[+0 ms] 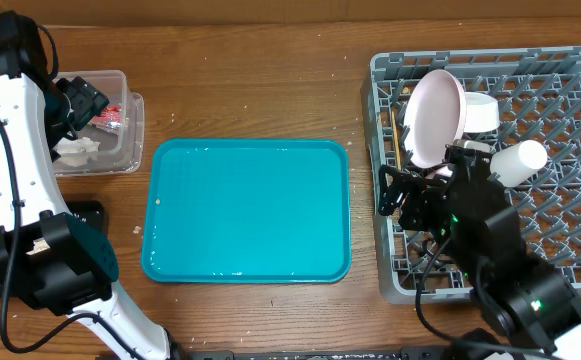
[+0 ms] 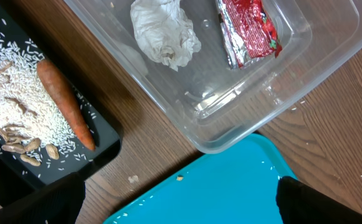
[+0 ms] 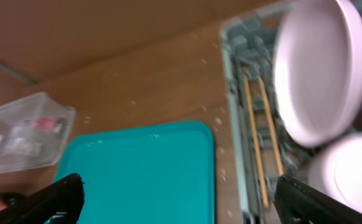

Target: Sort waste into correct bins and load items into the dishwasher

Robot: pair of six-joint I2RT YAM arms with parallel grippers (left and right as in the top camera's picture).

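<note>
Carrot [image 2: 65, 102] in black tray [image 2: 106, 129]: left wrist view only.

The table [image 1: 270, 80] is matt brown wood with visible grain. At its centre the tray [image 1: 247, 210] is smooth, glossy teal plastic. At 10 o'clock the tub [image 2: 280, 81] is clear, shiny plastic, and in it the tissue [image 2: 165, 31] is crumpled paper and the wrapper [image 2: 249, 28] is crinkled, glinting red foil. The black tray [image 2: 75, 160] looks like matt plastic. At 3 o'clock the rack [image 1: 570, 230] is matt grey plastic, the plate [image 1: 432, 115] is smooth and glossy, and the 2 chopsticks [image 3: 255, 143] are pale wood.
</note>
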